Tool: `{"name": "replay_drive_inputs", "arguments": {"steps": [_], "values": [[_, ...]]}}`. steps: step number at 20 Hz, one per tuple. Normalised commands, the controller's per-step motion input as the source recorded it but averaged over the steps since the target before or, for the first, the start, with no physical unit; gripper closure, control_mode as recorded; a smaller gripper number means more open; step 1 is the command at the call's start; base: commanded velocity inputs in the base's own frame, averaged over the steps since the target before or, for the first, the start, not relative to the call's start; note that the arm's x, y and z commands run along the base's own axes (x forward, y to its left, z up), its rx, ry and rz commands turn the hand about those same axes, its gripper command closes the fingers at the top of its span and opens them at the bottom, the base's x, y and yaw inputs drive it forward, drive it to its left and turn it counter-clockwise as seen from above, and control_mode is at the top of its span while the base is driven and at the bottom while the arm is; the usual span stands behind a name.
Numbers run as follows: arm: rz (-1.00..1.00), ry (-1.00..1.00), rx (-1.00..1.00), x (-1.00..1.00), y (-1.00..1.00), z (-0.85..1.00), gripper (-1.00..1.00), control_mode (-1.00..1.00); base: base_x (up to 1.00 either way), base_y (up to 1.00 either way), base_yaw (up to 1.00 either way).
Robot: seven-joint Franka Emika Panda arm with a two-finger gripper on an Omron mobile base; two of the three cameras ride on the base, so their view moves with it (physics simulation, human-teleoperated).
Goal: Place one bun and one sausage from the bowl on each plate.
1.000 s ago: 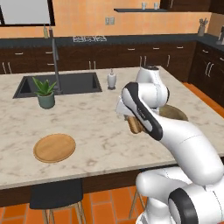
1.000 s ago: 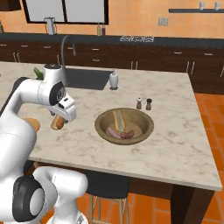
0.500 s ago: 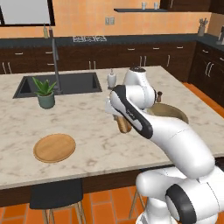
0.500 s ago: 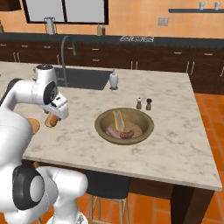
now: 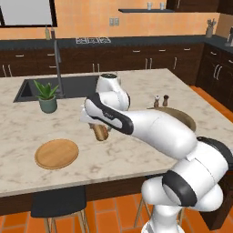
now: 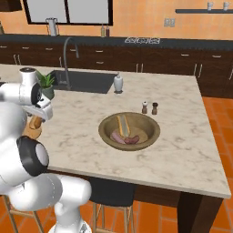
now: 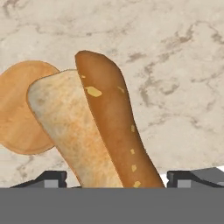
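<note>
Above the marble tabletop (image 5: 136,150), partway between the wooden bowl (image 6: 129,132) and the light-wood plate (image 5: 57,153), the hand (image 5: 99,129) carries a bun (image 7: 94,131) pinched across its width, so the fingers stand wide apart only because the roll between them is thick. From the hand's own camera the bun runs lengthwise away from the fingertips, its pale split side turned toward the plate (image 7: 19,109) lying beyond and to the left; that plate looks bare, which suggests it is the target of this carry. Lifting the bun well off the surface keeps it from dragging on the stone during the swing. Back in the bowl, the second bun (image 6: 123,124) leans against the wall with two sausages (image 6: 127,139) lying at the bottom beside it, waiting their turn. A potted plant (image 5: 47,97) and the sink (image 5: 32,88) sit behind the plate, well apart from it, and the salt and pepper shakers (image 6: 149,108) stand just behind the bowl.
</note>
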Motion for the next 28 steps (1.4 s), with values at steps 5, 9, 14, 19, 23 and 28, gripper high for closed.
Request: {"name": "replay_drive_inputs", "arguments": {"steps": [5, 9, 14, 19, 23, 28], "values": [[0.07, 0.0, 0.0, 0.26, 0.93, -0.29, 1.0, -1.0, 0.0, 0.0, 0.0], [0.0, 0.0, -0.01, 0.34, 0.67, -0.49, 1.0, -1.0, 0.0, 0.0, 0.0], [0.0, 0.0, -0.04, 0.09, 0.47, -0.67, 1.0, -1.0, 0.0, 0.0, 0.0], [0.0, 0.0, -0.01, 0.23, 0.09, -0.18, 1.0, -1.0, 0.0, 0.0, 0.0], [0.0, 0.0, -0.01, 0.34, 0.09, -0.37, 1.0, -1.0, 0.0, 0.0, 0.0], [0.0, 0.06, -0.01, 0.28, 0.22, -0.49, 1.0, -1.0, 0.0, 0.0, 0.0]]}}
